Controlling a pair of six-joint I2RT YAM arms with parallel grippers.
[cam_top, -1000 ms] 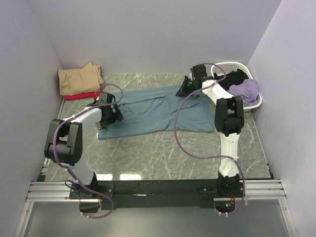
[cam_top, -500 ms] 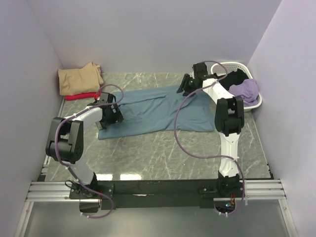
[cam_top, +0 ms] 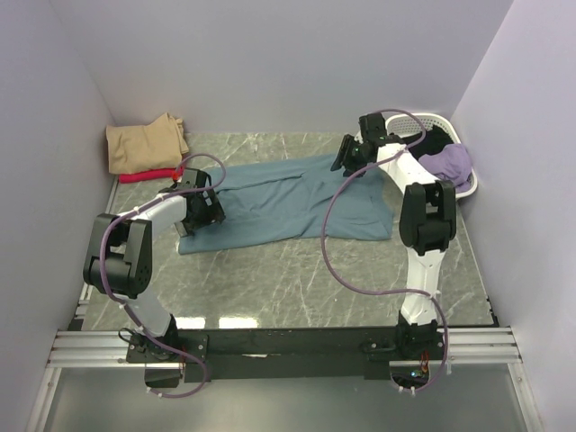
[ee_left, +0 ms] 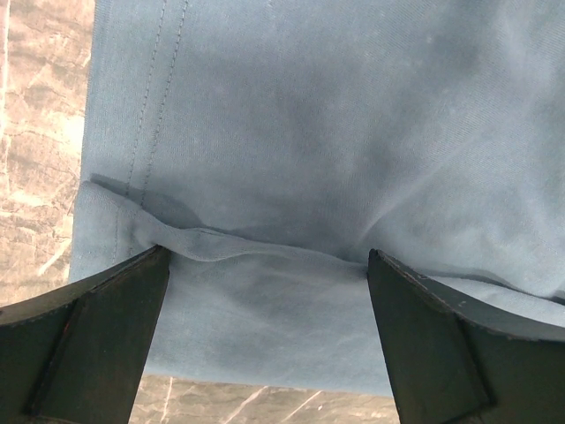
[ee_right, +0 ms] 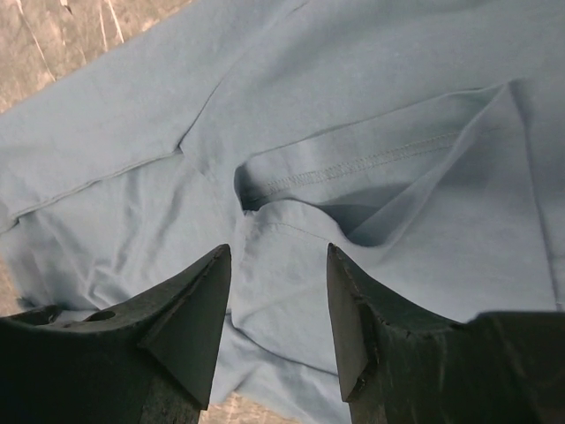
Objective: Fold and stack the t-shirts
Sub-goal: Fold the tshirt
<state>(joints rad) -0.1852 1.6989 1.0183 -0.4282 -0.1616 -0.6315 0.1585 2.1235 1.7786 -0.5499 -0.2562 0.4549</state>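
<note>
teal t-shirt lay spread flat across the middle of the marble table in the top view, running from lower left to upper right, with some wrinkles. left gripper sat over the shirt's left end, near its lower left corner. in the left wrist view its jaws were wide apart, both fingers low at the frame's bottom corners, with a small raised fold of teal cloth running between the tips, a stitched hem along the left edge and bare marble past it. cannot tell if the tips touched the cloth; nothing was clamped. right gripper was at the shirt's upper right edge, just left of the white basket. in the right wrist view its jaws stood partly apart with a clear gap between them, and a folded-over stitched hem flap lay just above the tips near frame centre; no cloth was pinched. tan t-shirt was folded in the upper left corner of the table, with a red t-shirt showing along its lower edge, touching it. lilac t-shirt and black t-shirt were bunched in the basket at upper right, the lilac one lying inside the near rim.
</note>
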